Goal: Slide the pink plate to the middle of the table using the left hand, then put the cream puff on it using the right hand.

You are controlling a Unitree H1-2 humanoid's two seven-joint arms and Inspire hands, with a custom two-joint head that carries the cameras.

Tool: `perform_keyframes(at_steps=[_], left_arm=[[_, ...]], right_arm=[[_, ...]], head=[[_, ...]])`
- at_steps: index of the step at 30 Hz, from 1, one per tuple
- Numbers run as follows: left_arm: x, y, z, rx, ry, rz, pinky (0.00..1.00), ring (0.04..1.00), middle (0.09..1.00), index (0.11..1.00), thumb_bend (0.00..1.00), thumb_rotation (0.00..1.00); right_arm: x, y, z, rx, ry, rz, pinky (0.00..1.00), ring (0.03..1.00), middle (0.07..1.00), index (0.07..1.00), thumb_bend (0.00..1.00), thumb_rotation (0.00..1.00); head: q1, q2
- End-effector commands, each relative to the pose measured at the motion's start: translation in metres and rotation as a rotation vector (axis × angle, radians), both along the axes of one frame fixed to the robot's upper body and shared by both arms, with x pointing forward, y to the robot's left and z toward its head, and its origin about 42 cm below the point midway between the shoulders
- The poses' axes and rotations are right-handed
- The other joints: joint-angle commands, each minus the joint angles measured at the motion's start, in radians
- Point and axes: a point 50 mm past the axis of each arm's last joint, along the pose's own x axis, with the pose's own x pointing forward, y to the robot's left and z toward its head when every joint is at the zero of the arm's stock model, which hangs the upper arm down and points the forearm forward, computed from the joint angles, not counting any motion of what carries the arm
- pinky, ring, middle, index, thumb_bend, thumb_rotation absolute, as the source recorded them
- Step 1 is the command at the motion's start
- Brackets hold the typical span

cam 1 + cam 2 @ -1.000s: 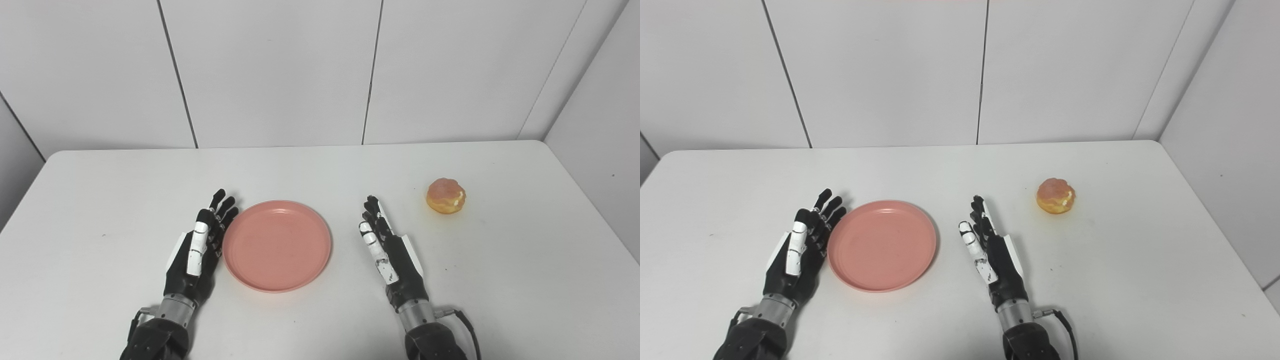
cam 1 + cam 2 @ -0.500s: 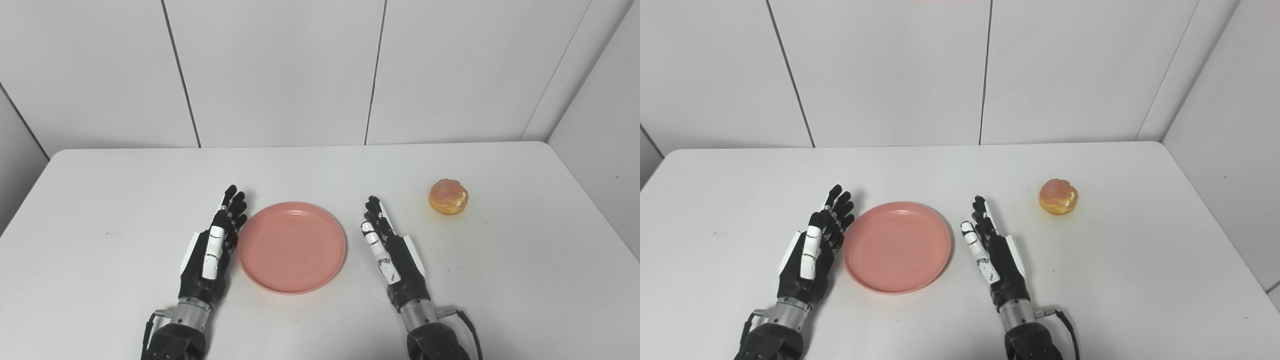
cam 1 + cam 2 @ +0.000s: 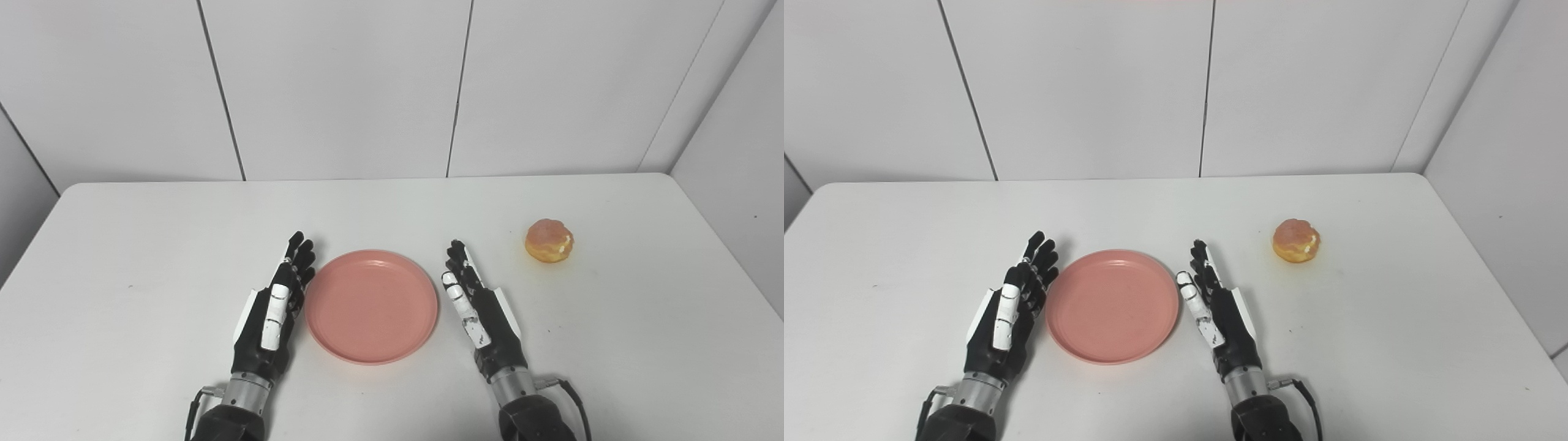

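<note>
Left eye view: a pink plate (image 3: 372, 306) lies flat on the white table (image 3: 122, 245), near its middle and toward the front edge, with nothing on it. The left hand (image 3: 274, 315) stands on edge just beside the plate's left rim, fingers straight and extended forward, holding nothing; whether it actually touches the rim cannot be told. The right hand (image 3: 481, 312) stands the same way just off the plate's right rim, fingers stretched out and empty, a narrow strip of table showing between it and the plate. The cream puff (image 3: 549, 241) sits alone on the table, farther back and to the right of the right hand, well apart from the plate. No brand, label or writing can be read on anything.
</note>
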Motion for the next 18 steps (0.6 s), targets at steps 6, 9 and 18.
perform_keyframes(at_steps=[6,9,18], left_arm=[[-0.017,-0.007,-0.021,0.031,0.081,-0.001,1.0,1.0,1.0,0.996,0.62,1.0],[-0.013,-0.006,-0.022,0.046,0.068,0.017,1.0,1.0,0.997,0.99,0.59,1.0],[0.003,0.006,-0.028,0.023,0.074,0.08,1.0,1.0,1.0,0.998,0.57,1.0]], right_arm=[[0.001,-0.002,0.007,0.007,-0.025,0.013,1.0,0.989,0.987,1.0,0.56,0.87],[0.001,-0.003,0.007,0.009,-0.026,0.011,1.0,0.994,0.989,1.0,0.58,0.87],[0.001,-0.004,0.008,0.012,-0.032,0.012,1.0,0.998,0.989,1.0,0.57,0.87]], head=[[0.008,0.004],[0.011,0.004],[0.014,0.006]])
